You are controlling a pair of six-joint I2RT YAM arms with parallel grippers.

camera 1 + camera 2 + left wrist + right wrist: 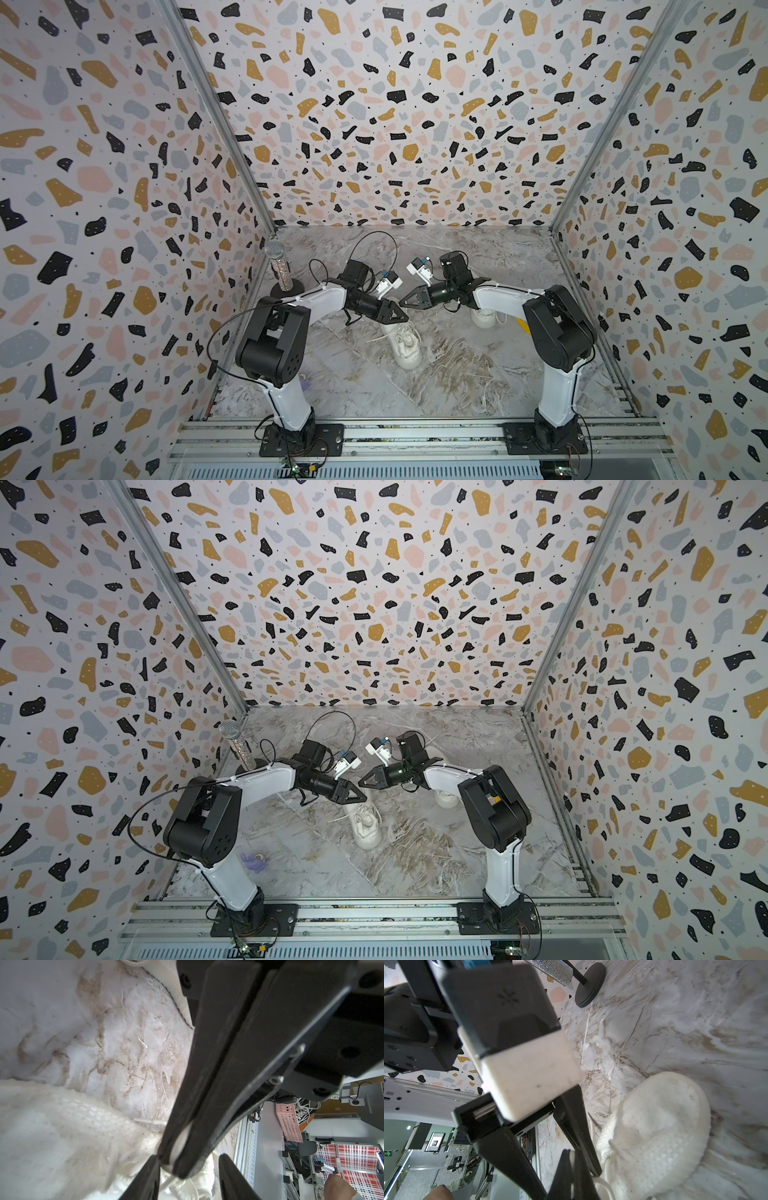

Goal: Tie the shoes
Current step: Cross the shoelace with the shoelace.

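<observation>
Tabletop point(498, 257) (marbled, perhaps scuffed), terrazzo-print walls point(395, 124).

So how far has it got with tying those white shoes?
No finished bow shows yet. The middle shoe has a loose lace end trailing on the table. In hand: the right tool pinches a lace above that shoe, and the left tool, jaws apart, sits right beside it. Left: the knot there, then the second shoe, half hidden under the right arm.

Cream shoes point(405, 347), grey-marbled table point(478, 374)
</observation>
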